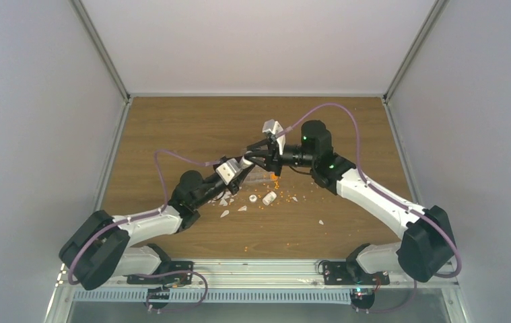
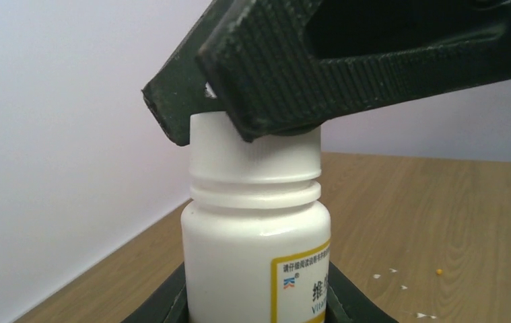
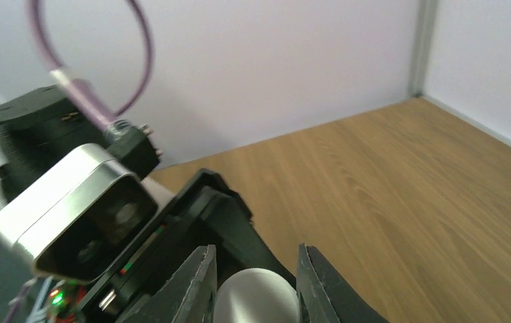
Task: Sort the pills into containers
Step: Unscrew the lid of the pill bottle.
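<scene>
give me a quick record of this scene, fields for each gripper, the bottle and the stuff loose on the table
left gripper: shut around the body of the white bottle
right gripper: clamped on the bottle's top
bottle label: yellow-edged, partly in view
pills: orange grains scattered on the table under the grippers
other loose items: white flakes, a small white vial on its side

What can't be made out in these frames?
Organiser box: top view, partly under the right arm; what its compartments hold is unreadable.
Pills: top view, too small to count.
Bottle: left wrist view, base cut off by the bottom edge; the right gripper's fingers cover its top, so capped or open is unclear.
</scene>
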Robot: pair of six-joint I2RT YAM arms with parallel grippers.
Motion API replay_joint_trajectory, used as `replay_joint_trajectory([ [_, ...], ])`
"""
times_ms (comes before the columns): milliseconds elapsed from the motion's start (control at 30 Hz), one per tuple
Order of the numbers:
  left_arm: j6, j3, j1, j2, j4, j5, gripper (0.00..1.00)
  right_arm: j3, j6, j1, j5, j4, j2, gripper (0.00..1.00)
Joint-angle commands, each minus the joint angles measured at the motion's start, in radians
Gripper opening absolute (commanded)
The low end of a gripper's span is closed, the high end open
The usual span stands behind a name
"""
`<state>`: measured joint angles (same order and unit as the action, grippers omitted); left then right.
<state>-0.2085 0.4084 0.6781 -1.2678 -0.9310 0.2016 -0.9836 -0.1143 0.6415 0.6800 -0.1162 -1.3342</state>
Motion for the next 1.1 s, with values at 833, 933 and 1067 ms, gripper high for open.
replay_joint_trajectory([
  [833, 0.015, 0.01, -0.011, 0.037, -0.023, -0.002, 0.58, 0.039, -0.053, 0.009, 0.153, -0.016, 0.058, 1.0],
  [933, 0.017, 0.013, -0.011, 0.03, -0.024, -0.011, 0.58, 0.036, -0.051, 0.009, 0.137, -0.011, 0.045, 1.0],
  [1067, 0.015, 0.018, -0.011, 0.025, -0.02, -0.017, 0.58, 0.031, -0.048, 0.009, 0.124, -0.01, 0.019, 1.0],
])
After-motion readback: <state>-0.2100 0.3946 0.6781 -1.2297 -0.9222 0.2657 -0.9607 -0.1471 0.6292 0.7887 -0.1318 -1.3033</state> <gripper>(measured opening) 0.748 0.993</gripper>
